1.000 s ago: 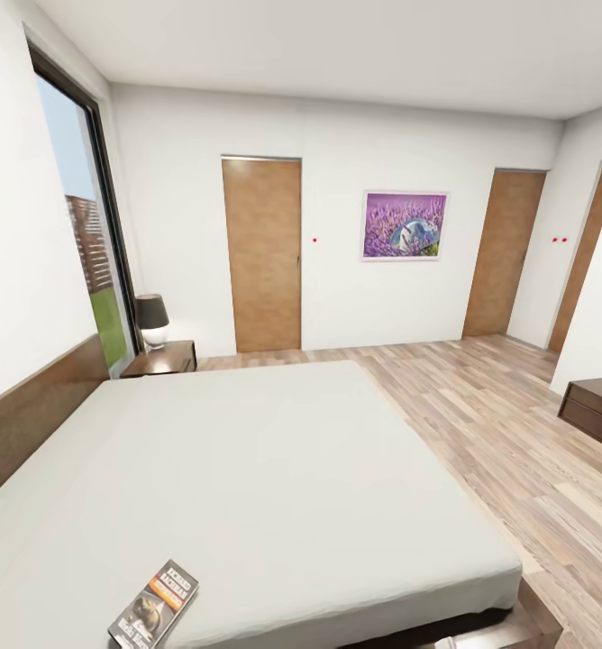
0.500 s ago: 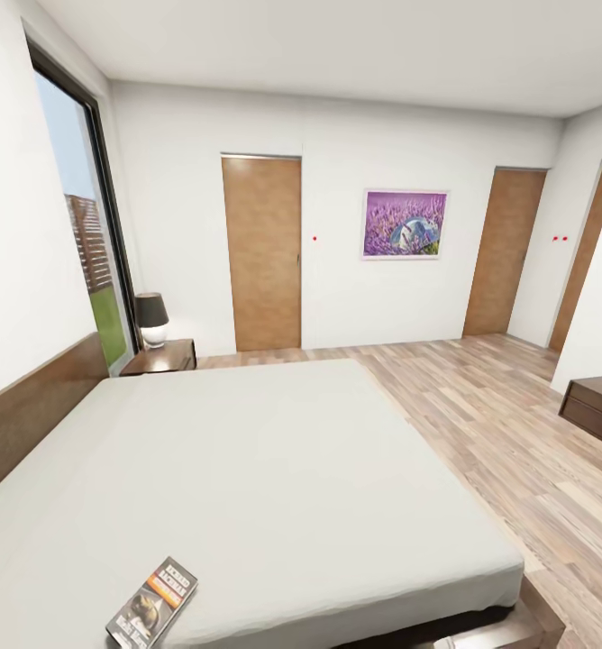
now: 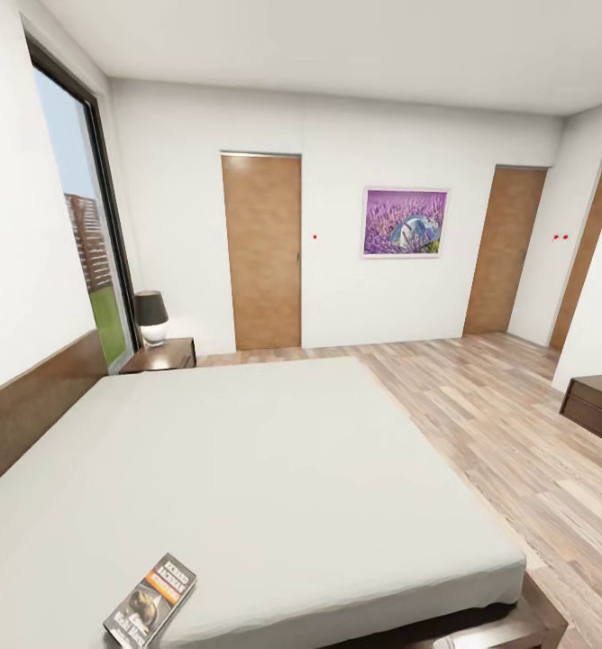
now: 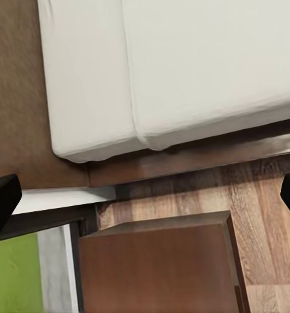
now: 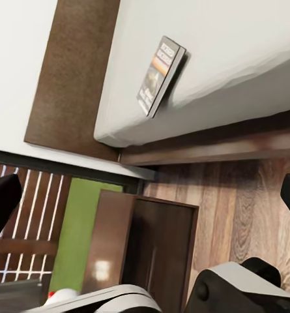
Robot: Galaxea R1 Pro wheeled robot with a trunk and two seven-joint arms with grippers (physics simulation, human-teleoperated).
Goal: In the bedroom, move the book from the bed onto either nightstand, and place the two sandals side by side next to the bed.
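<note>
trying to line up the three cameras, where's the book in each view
Head view: the book lies at the lower left, on the bed's near edge.
Left wrist view: not in this picture; it takes in mattress, floor and a dark wood top.
Right wrist view: the book sits in the upper middle, near the mattress edge.
Shared landmark: the bed's off-white mattress.

1. bright, even daylight fills the head view, strongest by the window (image 3: 71,216) at the left edge.
2. shadows are soft and faint; the mattress (image 3: 265,469) looks nearly flat white.
3. straight lines bow toward the head view's corners, a wide-angle stretch.
4. both wrist views are softer, slightly blurred.
</note>
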